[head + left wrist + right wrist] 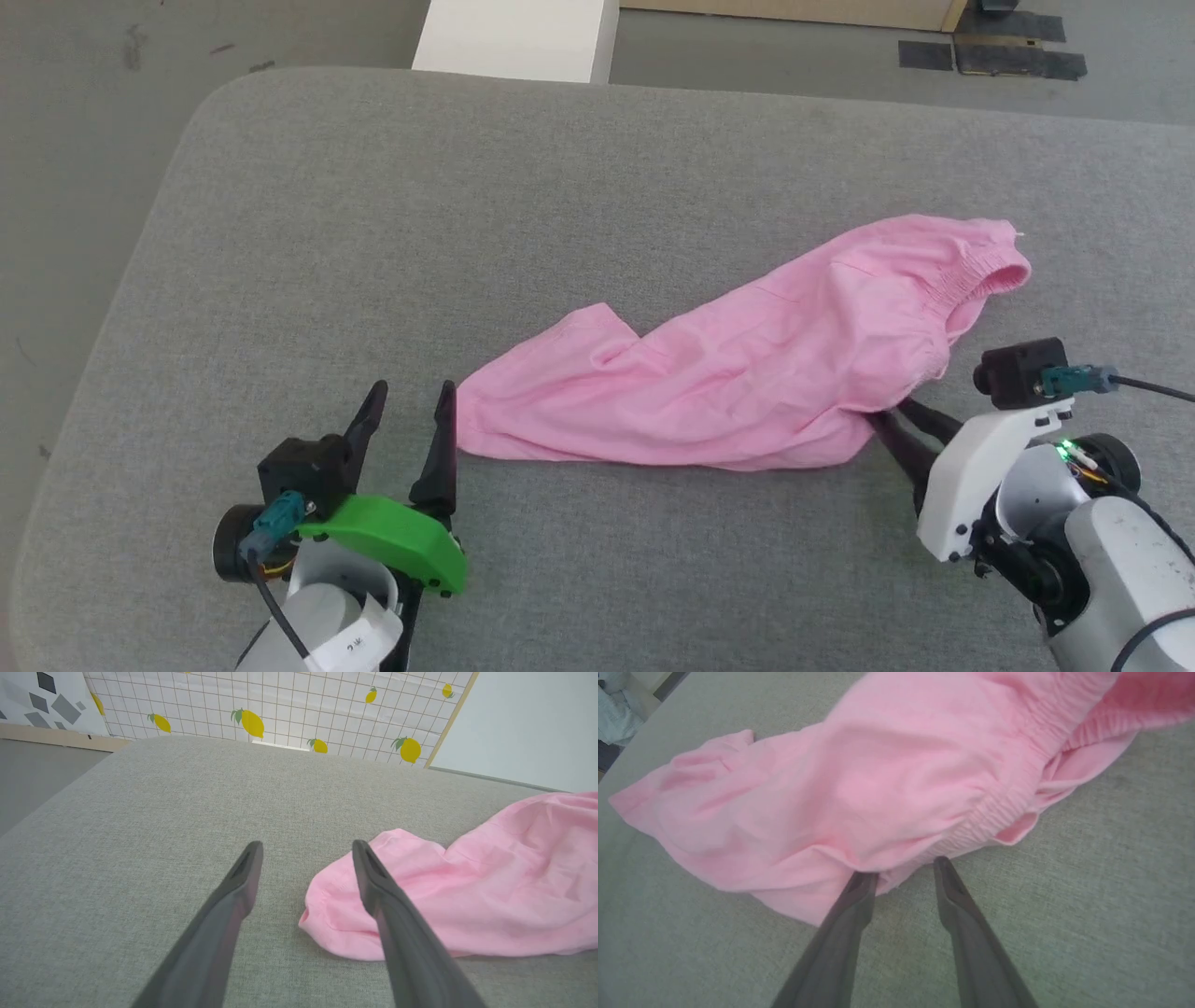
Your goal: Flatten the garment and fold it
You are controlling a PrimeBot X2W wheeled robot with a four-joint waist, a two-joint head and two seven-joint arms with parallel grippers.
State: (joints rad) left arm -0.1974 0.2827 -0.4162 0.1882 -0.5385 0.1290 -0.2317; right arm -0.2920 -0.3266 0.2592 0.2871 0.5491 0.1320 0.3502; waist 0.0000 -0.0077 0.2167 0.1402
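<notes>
pink garment [747, 373] long axis: hem [471, 420] at left, waistband [971, 271] far right | left gripper [413, 392] parted; just beside hem | right gripper [903, 870] parted; tips touching waistband-end edge

Three cameras, one garment [738, 373]
The head camera looks steeply down on the grey surface [597, 187] from high and well back. The left wrist camera sits low, facing across the surface, with the garment's narrow end close at its right. The right wrist camera looks down close on the garment's gathered end.

Right gripper [893, 418] fingers: tips hidden, perhaps under garment [747, 364]; waistband [1064, 723] blurred, cut by top edge.
</notes>
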